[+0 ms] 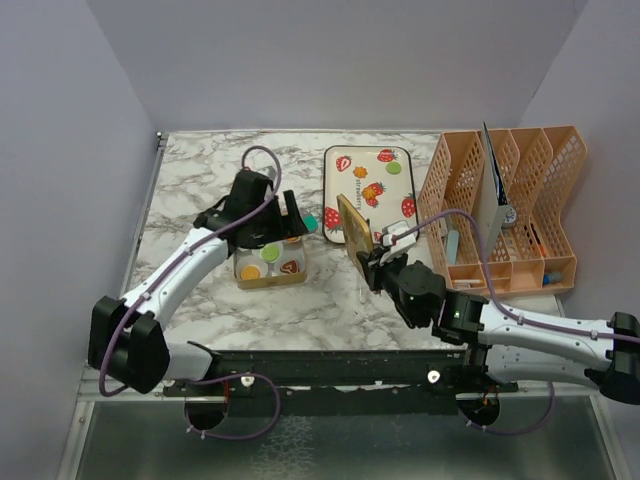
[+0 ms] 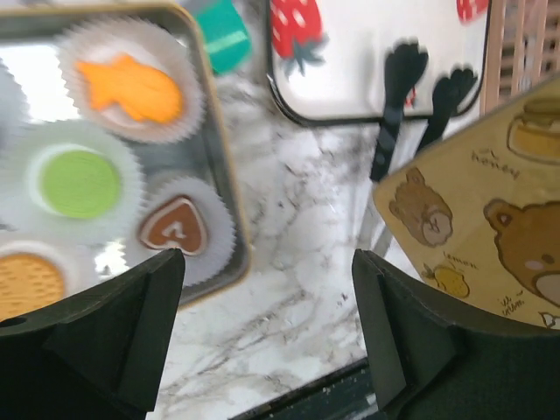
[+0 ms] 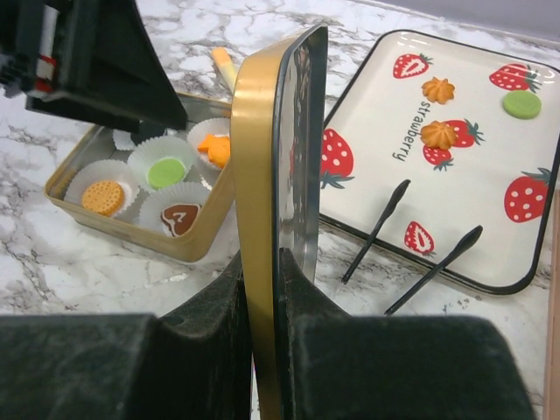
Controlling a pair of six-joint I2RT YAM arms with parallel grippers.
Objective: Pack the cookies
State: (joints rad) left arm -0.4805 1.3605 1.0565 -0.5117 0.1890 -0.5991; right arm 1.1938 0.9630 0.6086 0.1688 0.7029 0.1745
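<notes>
Clamped shut on the lower edge of the gold lid, our right gripper holds it upright near the middle of the tabletop. Our left gripper hangs with its jaws wide apart and nothing between them, over the marble at the right rim of the open tin.

We see the lid's printed bear face from the left wrist and, at a slant, from the top camera; the right wrist shows its mirrored inner side.

Just left of the lid, the tin holds white paper cups with five cookies: a round orange one, a brown heart, a green disc, an orange fish and a dark one. From the top camera our left arm hides part of them.

Beyond the lid, toward the far edge, the strawberry tray carries two orange swirl cookies and one green cookie. Two black prongs cross its near rim. A teal piece lies between tin and tray.

A peach file organizer stands along the right edge.
</notes>
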